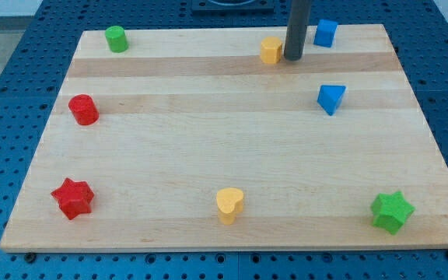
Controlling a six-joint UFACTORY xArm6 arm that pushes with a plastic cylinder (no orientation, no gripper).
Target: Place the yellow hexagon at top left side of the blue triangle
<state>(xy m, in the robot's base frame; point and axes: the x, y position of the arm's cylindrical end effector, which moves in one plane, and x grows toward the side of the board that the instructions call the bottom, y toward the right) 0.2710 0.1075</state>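
Resting on a pale wooden table [232, 148] of glued planks with visible grain are eight small blocks of smooth, matte coloured material; the table itself is set on a blue perforated surface [6, 93] dotted with regular holes. Two yellow blocks are counted: the yellow hexagon [271, 50] near the view's top, and a yellow heart [229, 204] near the view's bottom. Two blue blocks are seen: a blue cube [326, 33] at the view's top right, and the blue triangle [330, 98] below it, well apart from the hexagon and lower to its right. Two red blocks are placed at the view's left: a red cylinder [83, 110] and, lower, a red star [72, 197]. Two green blocks are found: a green cylinder [116, 38] at the top left corner and a green star [391, 211] at the bottom right. One straight dark rod is seen coming down from the view's top; my tip [293, 57] is set just beside the yellow hexagon, at its right edge, between it and the blue cube. No jaws are carried by this rod, so nothing is held.
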